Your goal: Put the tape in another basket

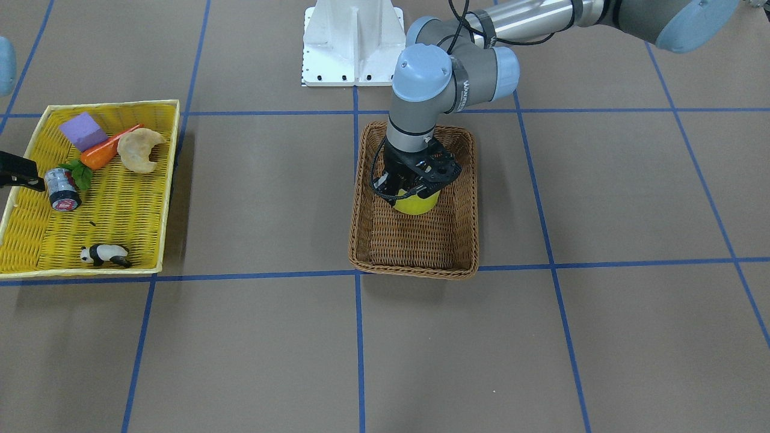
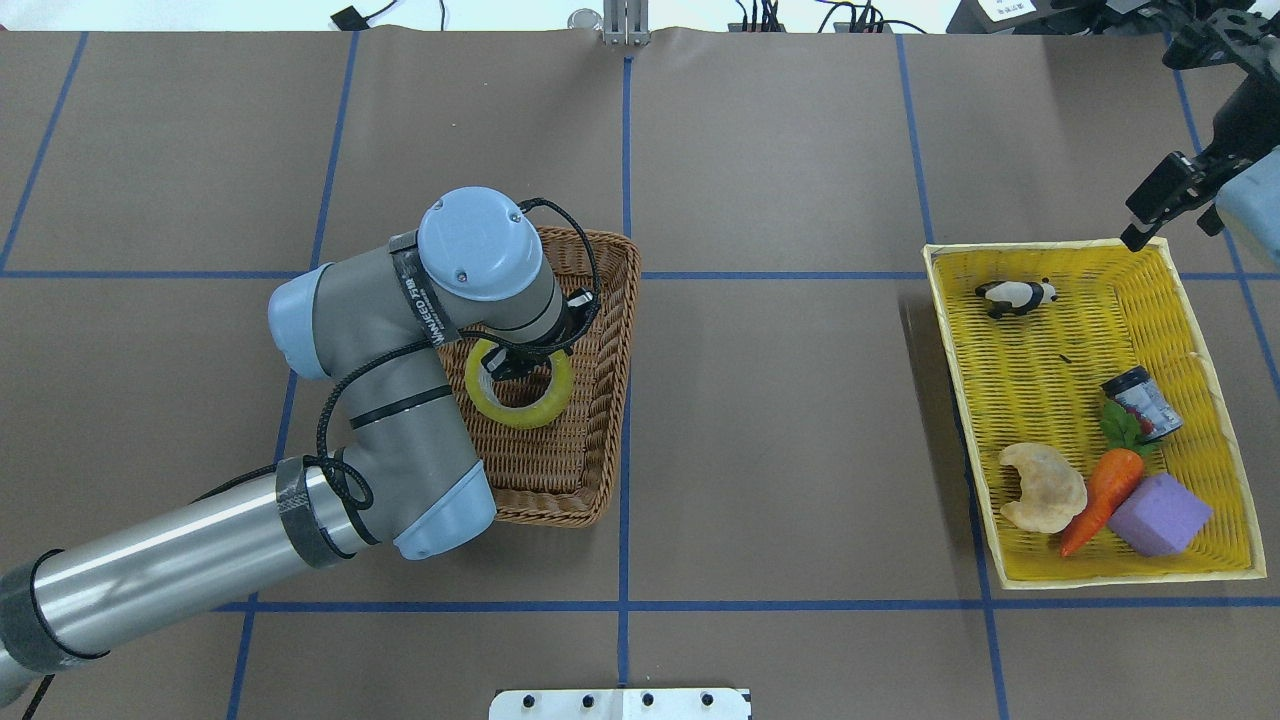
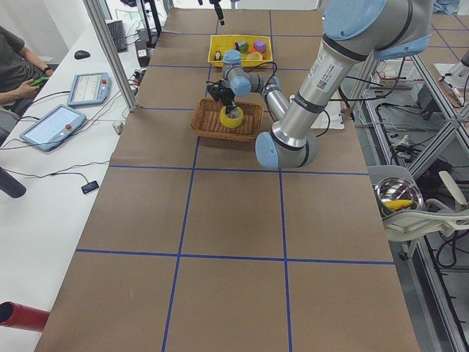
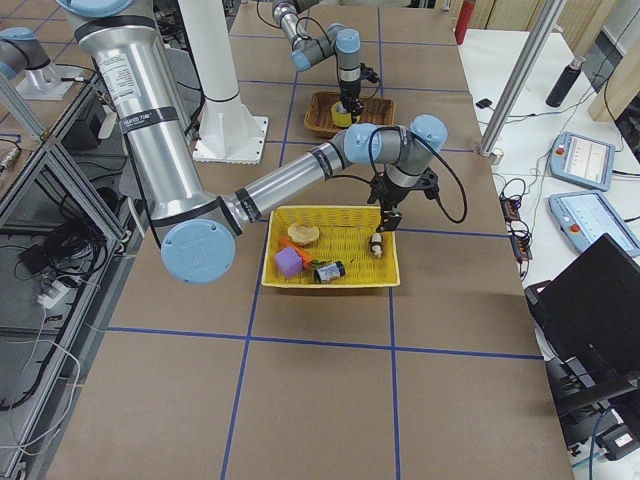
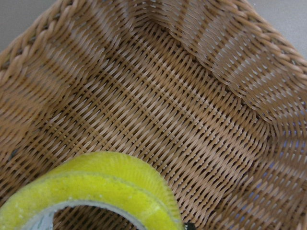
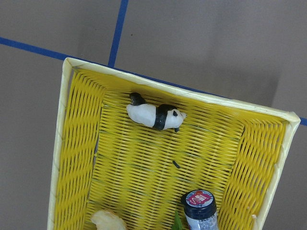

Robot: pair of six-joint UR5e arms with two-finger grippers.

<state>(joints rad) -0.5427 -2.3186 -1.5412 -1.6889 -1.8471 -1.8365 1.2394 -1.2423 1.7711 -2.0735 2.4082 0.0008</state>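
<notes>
The yellow tape roll (image 2: 535, 410) is inside the brown wicker basket (image 2: 610, 300) at the table's centre-left. My left gripper (image 2: 512, 362) reaches down into the basket and is shut on the roll's wall, with one finger inside the ring. In the front view the tape (image 1: 415, 204) shows just under the gripper (image 1: 409, 191), over the basket (image 1: 415, 273). The left wrist view shows the tape's rim (image 5: 96, 177) close up over the basket floor (image 5: 192, 110). My right gripper (image 2: 1175, 215) hangs open and empty over the far corner of the yellow tray.
The shallow yellow tray-basket (image 2: 1060, 250) on the right holds a toy panda (image 2: 1015, 297), a small can (image 2: 1142, 402), a carrot (image 2: 1105, 495), a purple block (image 2: 1160, 515) and a pastry (image 2: 1040, 487). Bare brown table with blue tape lines lies between the baskets.
</notes>
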